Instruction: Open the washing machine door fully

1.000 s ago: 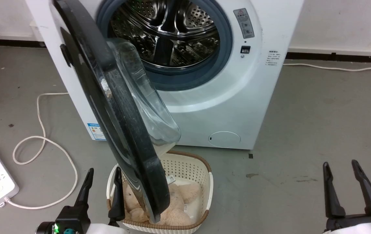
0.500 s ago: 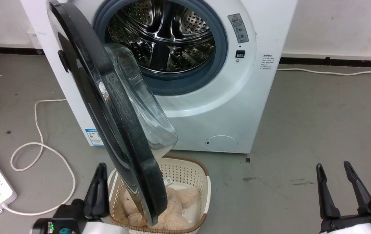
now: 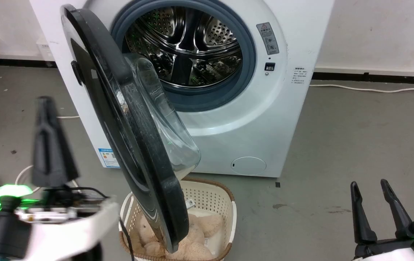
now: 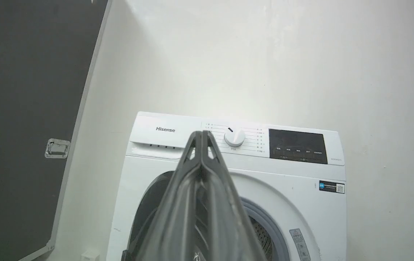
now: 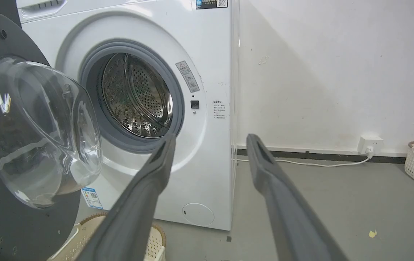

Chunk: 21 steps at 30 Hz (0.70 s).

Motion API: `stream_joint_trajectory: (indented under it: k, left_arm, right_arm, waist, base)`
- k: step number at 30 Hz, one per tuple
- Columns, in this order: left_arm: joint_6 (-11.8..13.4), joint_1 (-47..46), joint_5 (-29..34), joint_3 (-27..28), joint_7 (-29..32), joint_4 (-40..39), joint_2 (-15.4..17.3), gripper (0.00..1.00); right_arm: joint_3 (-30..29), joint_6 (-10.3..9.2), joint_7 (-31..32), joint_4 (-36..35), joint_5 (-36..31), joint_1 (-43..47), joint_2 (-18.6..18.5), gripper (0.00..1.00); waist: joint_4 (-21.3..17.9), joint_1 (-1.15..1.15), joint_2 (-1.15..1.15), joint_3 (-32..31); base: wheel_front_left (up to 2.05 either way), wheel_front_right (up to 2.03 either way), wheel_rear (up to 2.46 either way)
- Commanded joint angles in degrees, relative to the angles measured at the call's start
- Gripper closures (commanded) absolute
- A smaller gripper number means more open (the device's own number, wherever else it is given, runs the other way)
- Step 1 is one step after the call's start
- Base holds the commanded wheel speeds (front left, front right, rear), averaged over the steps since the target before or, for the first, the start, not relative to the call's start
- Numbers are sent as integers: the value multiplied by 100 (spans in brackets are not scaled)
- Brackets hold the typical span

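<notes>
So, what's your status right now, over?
Left claw shut, empty, up beside door. Right claw open, idle. Washing machine door partly open. Basket beneath its lower edge.

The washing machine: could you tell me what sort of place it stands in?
Likely a laundry corner in a lab or workshop: a front-loading washing machine on a grey floor, a laundry basket before it, a metal-edged black case beside it.
</notes>
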Motion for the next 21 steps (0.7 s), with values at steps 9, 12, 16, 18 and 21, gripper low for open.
stream_joint_trajectory:
  k: [9, 12, 16, 18, 21]
  left_arm:
    - [-563, 519, 588, -1744, 889, 188, 73, 100]
    - [-556, 714, 549, -2083, 1016, 485, 53, 100]
    - [-379, 875, 399, -2356, 1113, 928, 26, 100]
    - [-296, 895, 275, -2425, 1116, 1183, 18, 100]
    - [-171, 892, -151, -2446, 1056, 1601, 8, 100]
  right_arm:
    - [33, 5, -27, 44, 72, -76, 25, 0]
    - [33, 5, -27, 18, 46, -101, 25, 0]
    - [34, 5, -27, -10, 53, -115, 25, 0]
    - [25, 5, -27, -9, 63, -108, 25, 0]
    - [-3, 5, -27, -21, 82, -102, 25, 0]
  waist:
    - [-58, 0, 0, -31]
    - [-79, 0, 0, -8]
    - [-107, 0, 0, 49]
    - [-114, 0, 0, 79]
    - [-105, 0, 0, 124]
  base:
    - [0, 0, 0]
    - [0, 0, 0]
    - [0, 0, 0]
    - [0, 0, 0]
    - [0, 0, 0]
